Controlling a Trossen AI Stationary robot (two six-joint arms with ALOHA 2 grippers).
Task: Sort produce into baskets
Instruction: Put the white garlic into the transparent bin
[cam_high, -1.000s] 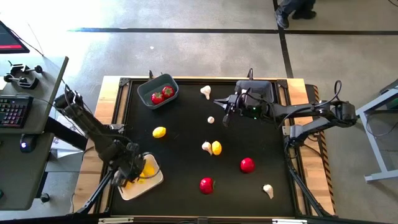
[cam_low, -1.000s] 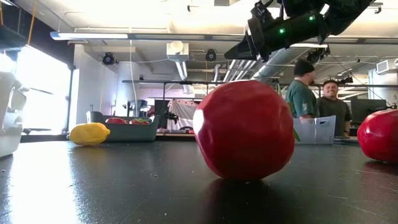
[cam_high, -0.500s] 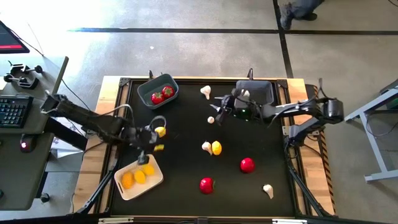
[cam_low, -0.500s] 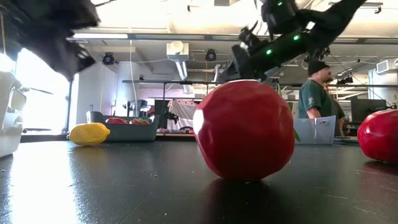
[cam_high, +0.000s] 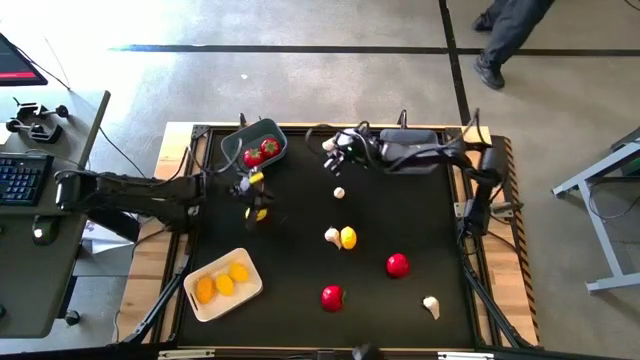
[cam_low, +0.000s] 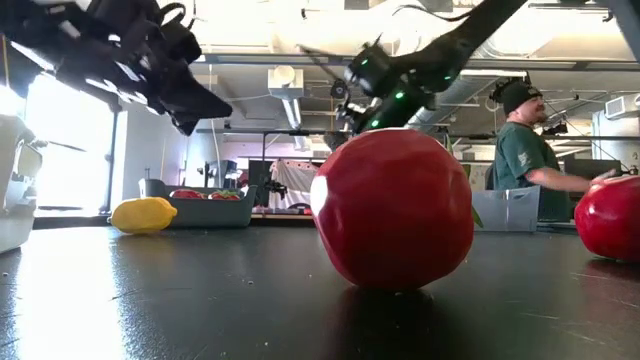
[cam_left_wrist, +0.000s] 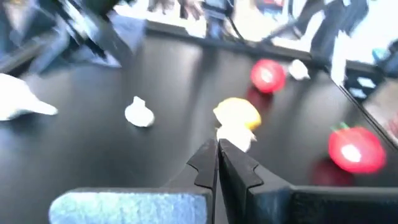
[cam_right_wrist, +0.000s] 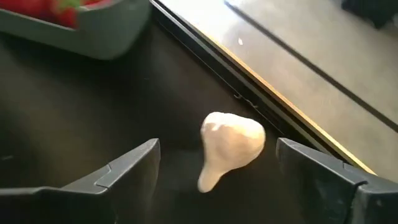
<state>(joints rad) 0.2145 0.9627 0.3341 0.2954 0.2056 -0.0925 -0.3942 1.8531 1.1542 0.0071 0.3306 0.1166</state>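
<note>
The right end effector (cam_right_wrist: 214, 165), fingers spread wide, frames a whitish garlic-shaped toy bulb (cam_right_wrist: 229, 147) lying near the far edge of the black surface (cam_high: 400, 310). Light and rigid, probably slippery, it looks best pinched across its fat body. The left end effector (cam_left_wrist: 217, 149) is closed, empty.

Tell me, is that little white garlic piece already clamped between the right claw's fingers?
No. In the right wrist view the garlic bulb lies on the black table between the right gripper's wide-open fingers, touching neither.
</note>
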